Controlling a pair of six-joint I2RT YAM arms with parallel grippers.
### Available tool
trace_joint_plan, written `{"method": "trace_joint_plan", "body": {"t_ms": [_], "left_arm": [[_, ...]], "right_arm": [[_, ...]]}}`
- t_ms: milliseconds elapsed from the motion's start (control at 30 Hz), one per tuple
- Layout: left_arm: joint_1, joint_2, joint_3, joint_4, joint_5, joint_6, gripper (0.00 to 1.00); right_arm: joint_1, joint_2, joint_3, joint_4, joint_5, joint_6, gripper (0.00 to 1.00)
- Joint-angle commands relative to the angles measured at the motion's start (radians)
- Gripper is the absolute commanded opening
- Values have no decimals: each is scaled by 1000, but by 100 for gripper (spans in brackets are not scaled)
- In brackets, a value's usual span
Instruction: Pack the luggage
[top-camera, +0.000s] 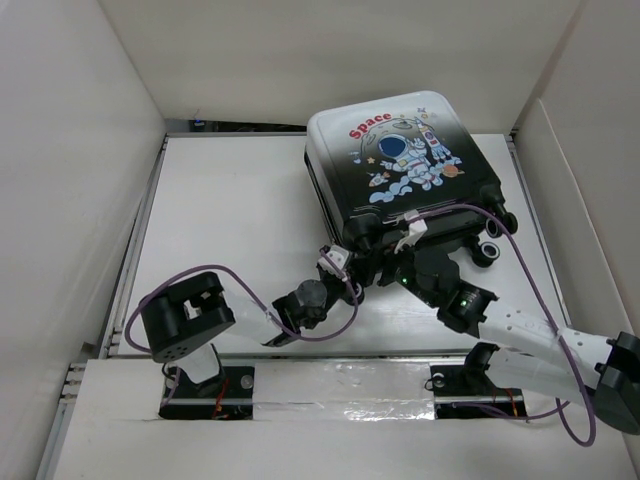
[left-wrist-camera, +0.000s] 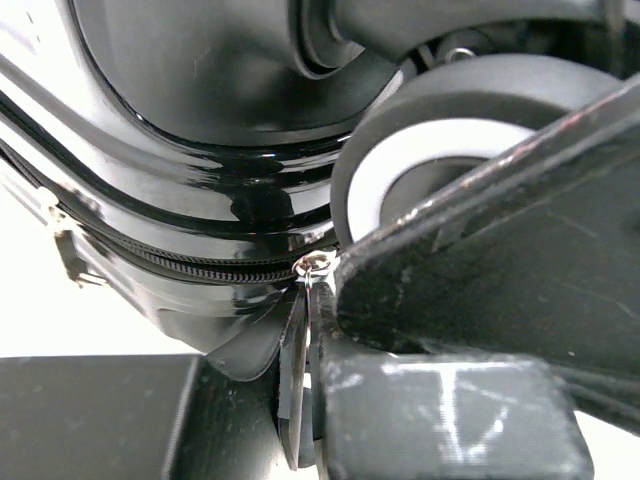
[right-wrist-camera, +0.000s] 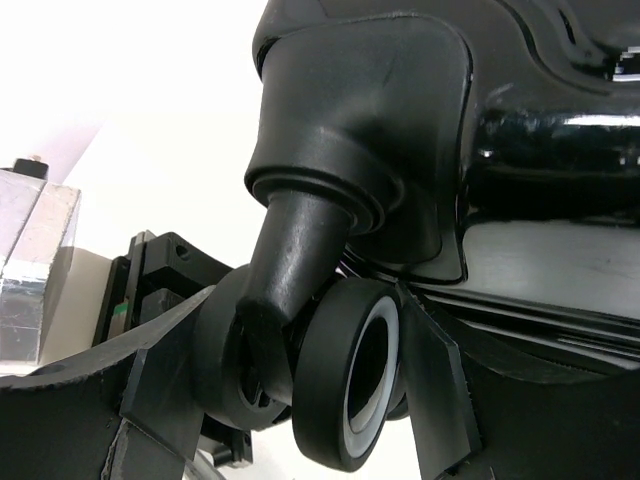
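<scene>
The luggage lies closed on the white table, astronaut print and red "Space" facing up, wheels toward me. At its near left corner my left gripper is shut on the flat black zipper pull, which hangs from the zip's metal ring just below a wheel. My right gripper is at the near edge of the shell. Its fingers stand either side of a black double wheel and press against it.
Another wheel sticks out at the case's near right corner. White walls box the table on three sides. A foil-taped strip runs along the near edge by the arm bases. Purple cables loop over both arms.
</scene>
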Motion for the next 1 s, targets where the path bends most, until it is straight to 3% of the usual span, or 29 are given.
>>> {"method": "trace_joint_plan", "body": {"t_ms": [0, 400, 533, 667, 800, 833, 933, 967], "left_arm": [[39, -112, 23, 455, -253, 141, 0], [164, -358, -51, 42, -425, 196, 0], [243, -399, -65, -16, -359, 161, 0], [233, -415, -104, 28, -263, 121, 0], [233, -439, -118, 33, -247, 100, 0], [233, -448, -124, 27, -252, 98, 0], [252, -502, -161, 1, -247, 67, 0], [261, -542, -189, -4, -249, 38, 0]], "right_arm": [[35, -100, 8, 104, -63, 36, 0], [-2, -168, -5, -25, 25, 11, 0], [-2, -183, -20, -27, 28, 2, 0], [-2, -142, 11, -27, -33, -22, 0], [9, -58, 84, 28, -79, -35, 36], [9, -15, 97, 42, -86, -33, 55], [9, 69, 159, 99, -101, -13, 79], [18, 135, 175, 139, -115, 7, 83]]}}
